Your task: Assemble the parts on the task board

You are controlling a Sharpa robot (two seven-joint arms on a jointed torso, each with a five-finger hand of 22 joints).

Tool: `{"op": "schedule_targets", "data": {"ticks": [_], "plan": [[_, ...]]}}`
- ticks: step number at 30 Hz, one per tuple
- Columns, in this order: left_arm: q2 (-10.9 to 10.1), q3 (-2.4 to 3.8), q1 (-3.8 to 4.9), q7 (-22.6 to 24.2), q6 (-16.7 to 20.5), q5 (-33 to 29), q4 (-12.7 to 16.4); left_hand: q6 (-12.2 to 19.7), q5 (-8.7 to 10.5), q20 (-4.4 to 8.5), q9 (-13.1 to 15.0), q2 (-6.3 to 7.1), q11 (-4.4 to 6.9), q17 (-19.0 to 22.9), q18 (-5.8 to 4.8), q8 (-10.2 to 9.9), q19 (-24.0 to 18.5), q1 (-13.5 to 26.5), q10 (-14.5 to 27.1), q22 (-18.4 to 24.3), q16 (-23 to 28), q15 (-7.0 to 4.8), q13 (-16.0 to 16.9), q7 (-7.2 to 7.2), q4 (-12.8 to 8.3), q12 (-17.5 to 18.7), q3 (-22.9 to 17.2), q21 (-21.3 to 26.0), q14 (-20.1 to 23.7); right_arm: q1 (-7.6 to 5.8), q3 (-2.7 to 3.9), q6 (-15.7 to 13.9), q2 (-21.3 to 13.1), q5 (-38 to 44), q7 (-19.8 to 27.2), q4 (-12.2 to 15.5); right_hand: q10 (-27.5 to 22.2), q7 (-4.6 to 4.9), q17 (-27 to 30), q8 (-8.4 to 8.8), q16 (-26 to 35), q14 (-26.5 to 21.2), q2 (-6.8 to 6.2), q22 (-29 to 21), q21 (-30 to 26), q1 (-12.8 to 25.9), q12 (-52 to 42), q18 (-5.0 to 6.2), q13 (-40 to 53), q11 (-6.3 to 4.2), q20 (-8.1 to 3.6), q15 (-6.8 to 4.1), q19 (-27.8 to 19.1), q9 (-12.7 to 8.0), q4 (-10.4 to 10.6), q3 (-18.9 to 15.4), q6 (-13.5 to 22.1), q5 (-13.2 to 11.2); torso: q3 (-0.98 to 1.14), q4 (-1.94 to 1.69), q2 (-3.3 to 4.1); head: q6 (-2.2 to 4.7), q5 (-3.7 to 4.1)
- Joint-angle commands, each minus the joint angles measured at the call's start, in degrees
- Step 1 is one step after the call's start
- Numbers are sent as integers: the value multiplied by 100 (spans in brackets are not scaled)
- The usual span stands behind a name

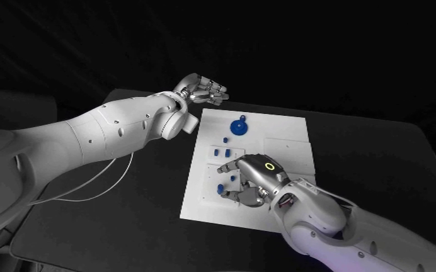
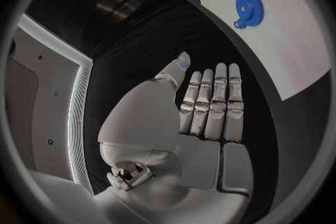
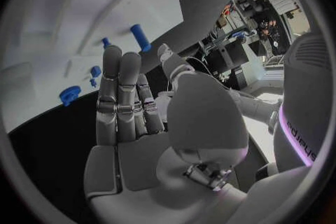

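Hands both hold nothing: left hand [image 1: 203, 89] hovers off the white board's [image 1: 286, 135] far corner, fingers straight and apart; right hand [image 1: 252, 181] spreads above it, blue gear [image 1: 239, 126] lying beyond its fingertips.

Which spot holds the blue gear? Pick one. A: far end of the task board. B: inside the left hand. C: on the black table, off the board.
A: the blue gear lies on the white task board at its far end, beside the left hand, which holds nothing.
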State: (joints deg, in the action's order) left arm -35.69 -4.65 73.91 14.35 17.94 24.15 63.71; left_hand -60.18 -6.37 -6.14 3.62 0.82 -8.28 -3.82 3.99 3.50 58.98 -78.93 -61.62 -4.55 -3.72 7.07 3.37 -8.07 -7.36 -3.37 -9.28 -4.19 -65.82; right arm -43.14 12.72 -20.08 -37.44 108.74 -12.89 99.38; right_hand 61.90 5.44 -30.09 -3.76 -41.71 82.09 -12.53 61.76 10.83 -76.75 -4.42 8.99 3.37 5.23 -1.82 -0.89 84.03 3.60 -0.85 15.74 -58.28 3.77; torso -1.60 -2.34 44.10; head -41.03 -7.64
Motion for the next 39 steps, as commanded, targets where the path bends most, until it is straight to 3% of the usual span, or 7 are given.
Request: {"op": "schedule_targets", "data": {"ticks": [1, 10, 16, 20, 25, 33, 39], "plan": [[-8, 4, 3, 46, -79, -40, 5, 33, -29, -24, -6, -34, 1, 0, -73, 5, -15, 8, 45, 7, 20, 10, -5, -16, -25, 1, -4, -27, 27, -3, 158, -386, -182, -1071, 180, 48, 521, 115, -17, 23, -49, 81, 172, 35, 136, 160, 8, -50, -5, -99, -94, -92, 222, -4, -45, 210, -208, -32, -5, 12, -15, 53, 74], [-135, 3, 3, 116, -83, -139, 13, 52, -23, -24, -7, -18, 2, -2, -75, 3, -10, 34, 39, 7, 18, 8, -5, -21, -15, 1, 24, -30, 13, -3, 776, 27, -859, -3070, 256, -60, 1926, 3, -106, 5, -104, 171, 422, 74, 332, 598, -561, -192, 322, -533, -323, -342, 239, 21, 200, 561, -494, 382, -4, 88, -88, 158, 277], [-254, 1, -34, 188, -100, -299, 71, 69, -19, -29, -6, -9, 1, -2, -79, 6, -12, 64, 44, 11, 19, 11, -4, -20, 18, 0, 79, -25, 13, -4, 1041, 1341, -1329, -4096, -293, -173, 1085, -56, -571, 2, -446, 114, 750, 251, 798, 805, -3065, -362, 3208, -691, -466, -449, 212, 71, 150, -70, -739, 352, -2, 112, -153, 219, 354], [-334, 1, -82, 232, -132, -498, 163, 74, -14, -32, -7, -17, -3, -3, -81, 4, -11, 65, 50, 16, 19, 13, -4, -23, 41, 0, 124, -21, 11, -4, 1096, 1871, -1489, -4364, -675, -217, 878, -132, -1128, 10, -733, 25, 738, 508, 1242, 895, -3674, -354, 4270, -687, -465, -441, 221, 179, 153, -55, -722, 496, 1, 132, -197, 196, 369], [-420, 2, -123, 359, -236, -620, 221, 90, 35, -48, -6, -1, -3, -6, -87, 7, -23, 133, 49, 26, 18, 24, -3, -20, 134, -2, 355, -9, 17, -3, 1117, 1887, -1540, -4532, -1236, -277, 983, -203, -1466, 10, -921, 15, 621, 846, 1898, 1031, -3960, -393, 4795, -729, -496, -477, 254, 308, 231, -360, -861, 1683, -9, 158, -254, 137, 399], [-614, 0, -154, 514, -392, -682, 413, 123, 171, -65, -4, -94, 6, -7, -97, 8, -50, 86, -23, 35, 18, 37, -2, -27, 323, -1, 1122, -1, 38, 19, 1109, 2111, -1529, -4554, -2206, -219, 1244, -227, -2146, 9, -1265, 41, 743, 1223, 2419, 1226, -4613, -400, 5896, -727, -491, -467, 256, 537, 328, -895, -866, 1650, -3, 145, -333, 47, 430], [-756, -3, -163, 556, -513, -668, 636, 245, 371, -28, 3, 243, 13, 12, -177, 14, -97, 665, -57, 44, 17, 33, 1, -29, 856, -4, 1688, 18, 66, 25, 1058, 2351, -1463, -4440, -2587, -285, 1295, -162, -2393, 16, -1263, 67, 1045, 1376, 2432, 1243, -4520, -379, 6126, -686, -455, -441, 249, 595, 384, -1641, -658, 1472, -28, 138, -410, -44, 444]]}}
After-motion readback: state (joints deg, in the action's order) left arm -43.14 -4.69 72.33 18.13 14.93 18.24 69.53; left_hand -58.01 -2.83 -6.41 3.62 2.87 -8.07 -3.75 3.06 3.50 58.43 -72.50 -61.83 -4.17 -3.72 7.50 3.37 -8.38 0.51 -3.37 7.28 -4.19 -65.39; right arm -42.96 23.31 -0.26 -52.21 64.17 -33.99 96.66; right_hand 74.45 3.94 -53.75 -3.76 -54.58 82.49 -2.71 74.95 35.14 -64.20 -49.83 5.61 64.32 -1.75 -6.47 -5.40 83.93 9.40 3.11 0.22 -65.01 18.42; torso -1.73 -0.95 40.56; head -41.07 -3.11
